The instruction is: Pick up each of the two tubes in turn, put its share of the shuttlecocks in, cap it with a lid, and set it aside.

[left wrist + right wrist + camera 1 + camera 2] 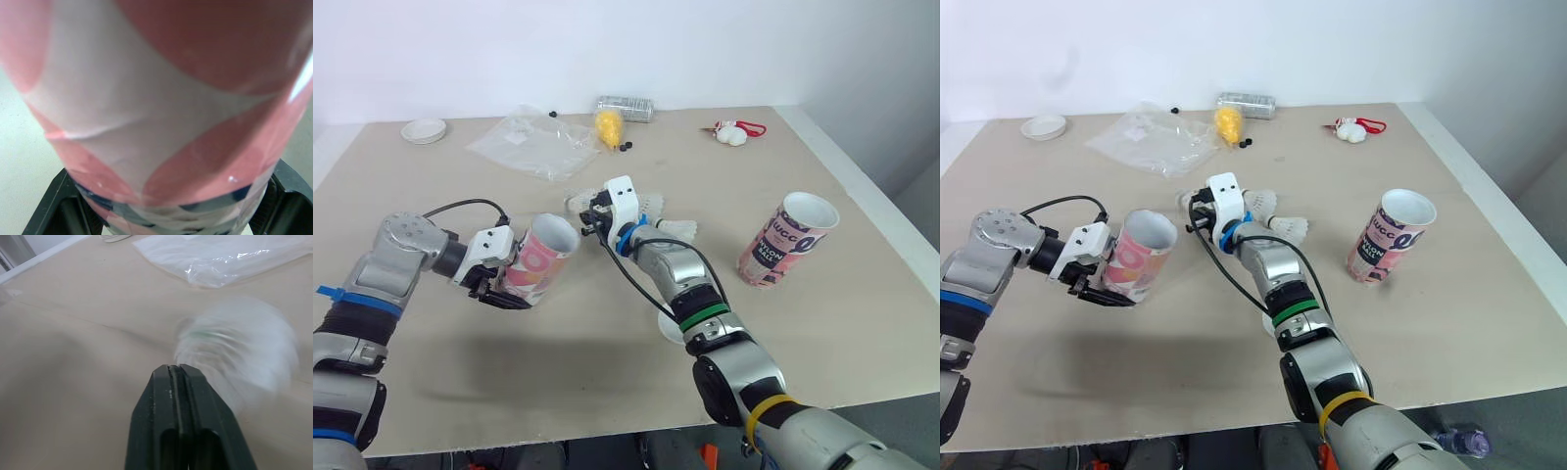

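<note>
Near the left of the table (pixel 460 372), my left gripper (pixel 514 282) is clamped on the lower end of a pink-and-white tube (pixel 544 255), with a black finger (pixel 51 208) on each side of it. I hold the tube tilted. Its long axis runs from the closed end at the near left up to the open mouth at the far right, and the mouth faces my right arm. I cannot tell what is inside.

My right gripper (pixel 179 374) has its fingers pressed together with nothing between them. It is low over the middle of the table, just beside a white shuttlecock (pixel 239 347). More shuttlecocks (pixel 674 230) lie just to the right of it.

The second tube (pixel 785 241) stands on the table well to the right, mouth up, and I cannot see its contents. A white lid (pixel 423 130) lies at the far left corner, near a clear plastic bag (pixel 530 145).
</note>
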